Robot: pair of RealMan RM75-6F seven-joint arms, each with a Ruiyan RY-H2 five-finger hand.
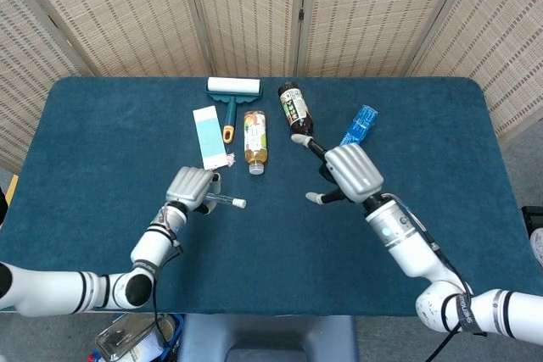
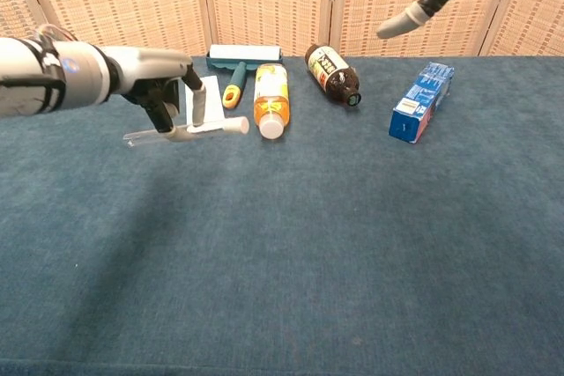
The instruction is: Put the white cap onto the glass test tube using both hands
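Observation:
The glass test tube (image 2: 163,134) lies nearly level above the table, held by my left hand (image 1: 192,186) (image 2: 159,94). The white cap (image 1: 240,203) (image 2: 235,125) sits on its right end. My right hand (image 1: 346,170) hovers apart at the right, fingers spread and holding nothing; in the chest view only its fingertips (image 2: 401,21) show at the top edge.
At the back of the blue table (image 1: 102,125) lie a lint roller (image 1: 232,87), a blue-white card (image 1: 209,136), an orange-labelled bottle (image 1: 255,139), a dark bottle (image 1: 294,110) and a blue carton (image 1: 353,139).

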